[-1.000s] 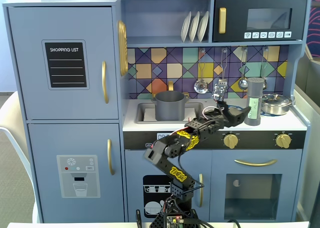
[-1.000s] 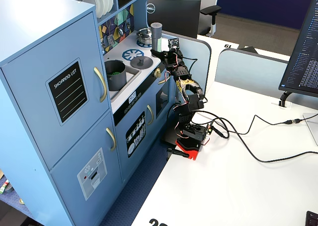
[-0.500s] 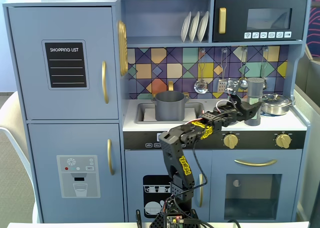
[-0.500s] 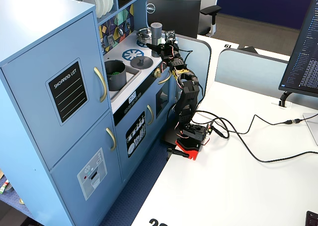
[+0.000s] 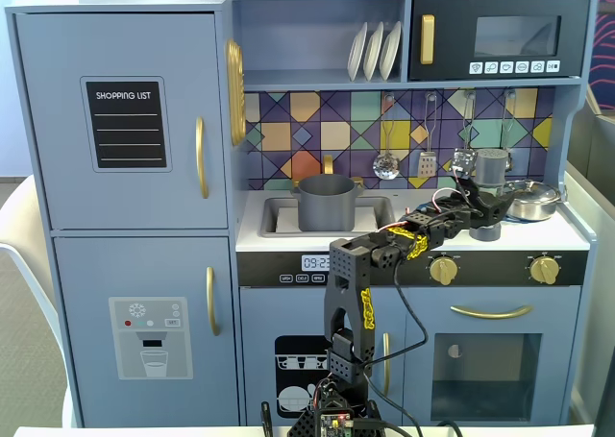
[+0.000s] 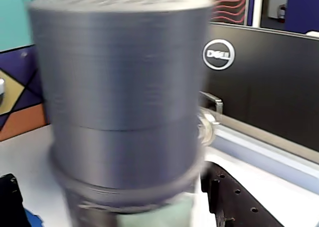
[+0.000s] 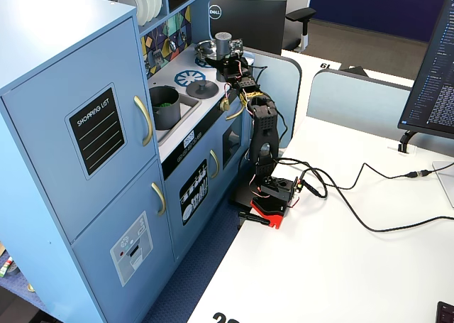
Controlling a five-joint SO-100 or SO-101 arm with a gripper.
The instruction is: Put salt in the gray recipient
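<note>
End effector (image 5: pixel 483 199) is open around the salt (image 5: pixel 491 167); nearby, "SHOPPING LIST" board (image 5: pixel 126 124), Dell monitor (image 6: pixel 259 82).

The salt (image 6: pixel 119 102) looked matt gray with fine horizontal ridges across its cylinder, like layered plastic, above a smooth pale green label. The gray recipient (image 5: pixel 326 203) had a dull, matt finish, while the pan (image 5: pixel 534 200) shone like polished metal. The kitchen cabinet (image 7: pixel 78 160) looked like smooth painted wood with glossy gold handles (image 5: pixel 202 157). The fingers (image 6: pixel 234 202) appeared as black, slightly textured plastic. The table (image 7: pixel 340 266) was smooth matt white.
</note>
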